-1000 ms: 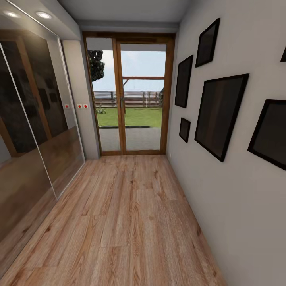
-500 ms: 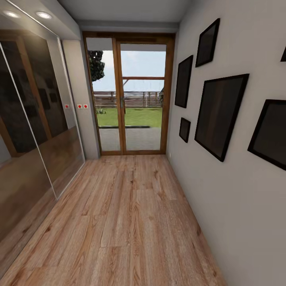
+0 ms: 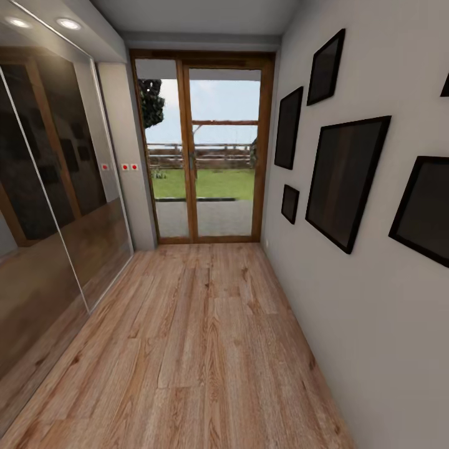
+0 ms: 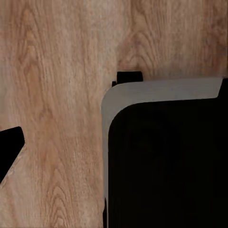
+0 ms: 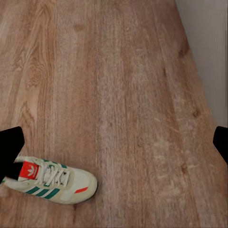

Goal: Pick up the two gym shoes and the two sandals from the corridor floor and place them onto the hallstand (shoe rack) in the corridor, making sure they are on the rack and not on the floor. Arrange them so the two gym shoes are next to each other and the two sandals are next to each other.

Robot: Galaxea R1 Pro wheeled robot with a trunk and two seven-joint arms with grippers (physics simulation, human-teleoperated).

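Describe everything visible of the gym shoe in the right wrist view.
One gym shoe lies on its sole on the corridor floor, upright, nothing gripping it. It is off-white with teal-green side stripes, white laces, a red-orange tongue patch bearing a white logo and a small red-orange mark near the toe. Its heel end is cut off behind a dark gripper fingertip. It lies well apart from the pale wall.

Ahead of me the corridor floor (image 3: 206, 349) runs in light wood-grain planks to the glass door. Under my right wrist, one gym shoe (image 5: 52, 183) lies on its sole on the planks, white with green stripes, well apart from the wall.
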